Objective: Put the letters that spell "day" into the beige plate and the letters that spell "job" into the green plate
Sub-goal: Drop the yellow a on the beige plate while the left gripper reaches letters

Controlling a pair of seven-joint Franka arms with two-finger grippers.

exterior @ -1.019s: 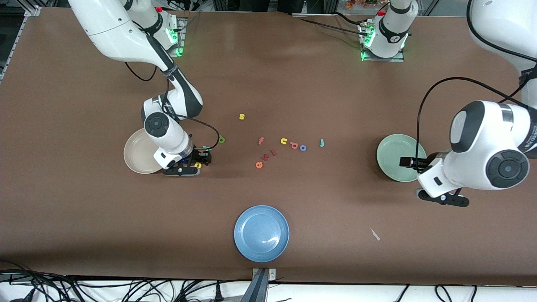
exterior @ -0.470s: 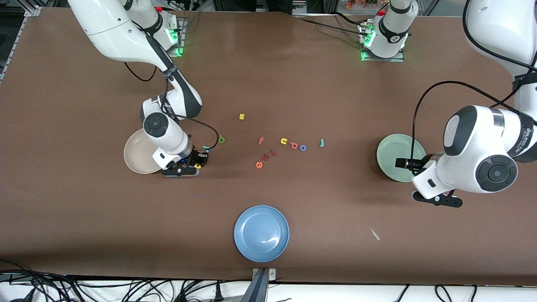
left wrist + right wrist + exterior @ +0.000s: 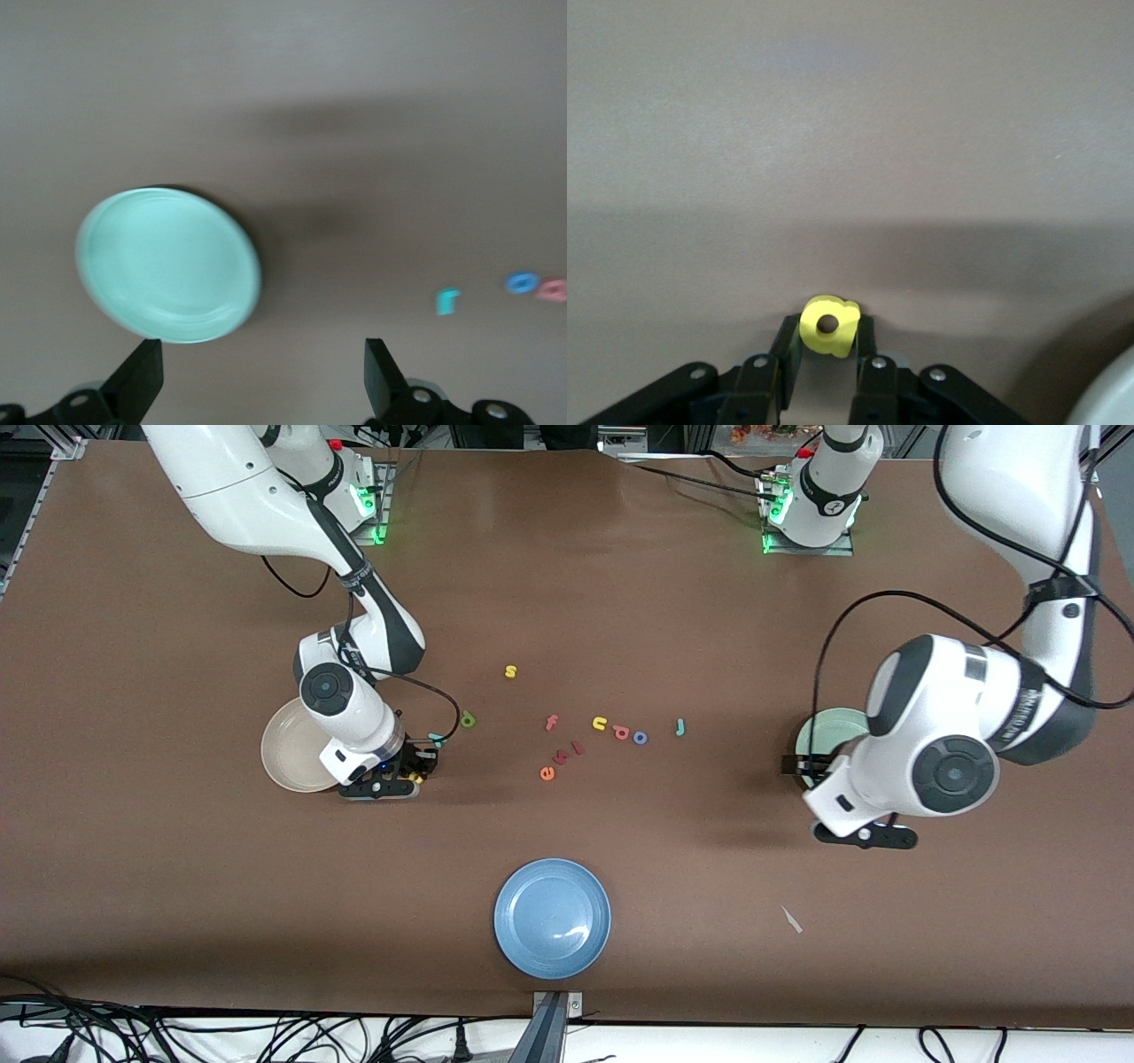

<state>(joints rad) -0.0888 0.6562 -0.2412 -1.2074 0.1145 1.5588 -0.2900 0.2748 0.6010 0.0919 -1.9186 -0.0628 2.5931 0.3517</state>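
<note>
Three round plates on the brown table (image 3: 177,886): a cream-beige plate (image 3: 288,757) toward the right arm's end, a pale mint-green plate (image 3: 828,731) toward the left arm's end, and a blue plate (image 3: 552,918) nearest the front camera. Now the foam letters, twelve in the front view. The right gripper (image 3: 825,341) is down at the table just beside the beige plate, its two fingers (image 3: 785,341) pinching the yellow rounded "a" (image 3: 828,327), which the front view shows only as a speck under the wrist. The teal "y" (image 3: 436,739) lies just beside that gripper, partly covered by it, and the green "d" (image 3: 468,720) sits a little farther toward the middle. A lone yellow "s" (image 3: 510,671) lies farther from the camera than the rest. In the central cluster: a pink "f" (image 3: 551,723), a yellow "u" (image 3: 600,724), an orange-red "b" (image 3: 621,732), a blue ring "o" (image 3: 640,738) and a teal "j" (image 3: 679,727), plus a red-orange "e" (image 3: 547,774) with two small reddish pieces too tiny to read. The left gripper (image 3: 261,376) hangs over the bare table beside the green plate, fingers (image 3: 142,376) spread wide and holding nothing. The left arm's bulk covers most of that green plate in the front view; its wrist view shows the plate whole, blurred.
</note>
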